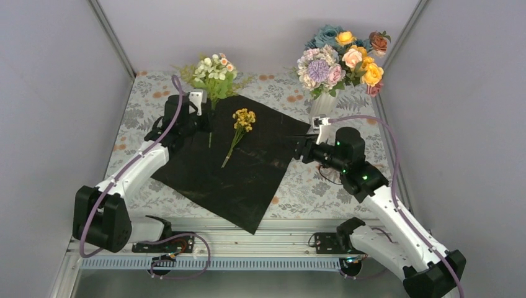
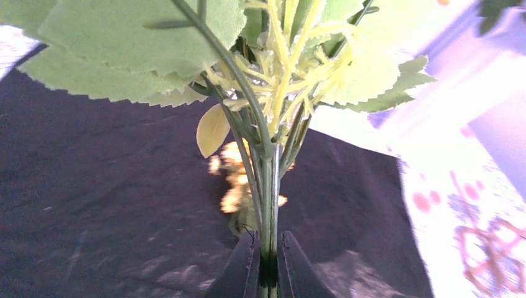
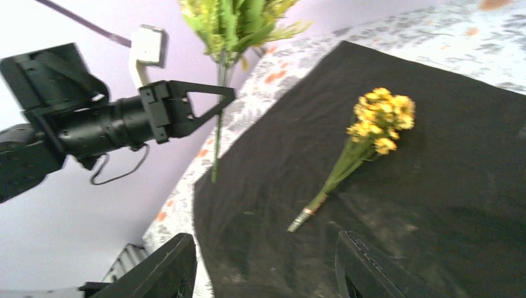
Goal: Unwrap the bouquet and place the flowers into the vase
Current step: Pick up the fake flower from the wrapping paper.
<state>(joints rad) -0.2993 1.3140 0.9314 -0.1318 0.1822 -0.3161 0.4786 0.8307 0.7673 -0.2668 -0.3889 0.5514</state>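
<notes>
Black square sheet [image 1: 248, 180], thin green stem [image 2: 270, 186]

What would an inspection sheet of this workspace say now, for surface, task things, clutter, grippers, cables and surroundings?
Surface: floral tablecloth; black sheet spread flat on it.
Job's things: white ribbed vase at far right, holding many flowers; yellow sprig lying on the sheet; white-and-green sprig held upright at far left.
Clutter: nothing seen.
Grippers: left gripper shut on the white-and-green sprig's stem; right gripper open, empty, at the sheet's right edge.
Cables: purple cable along each arm.
Surroundings: plain grey walls; metal rail at the near edge.
</notes>
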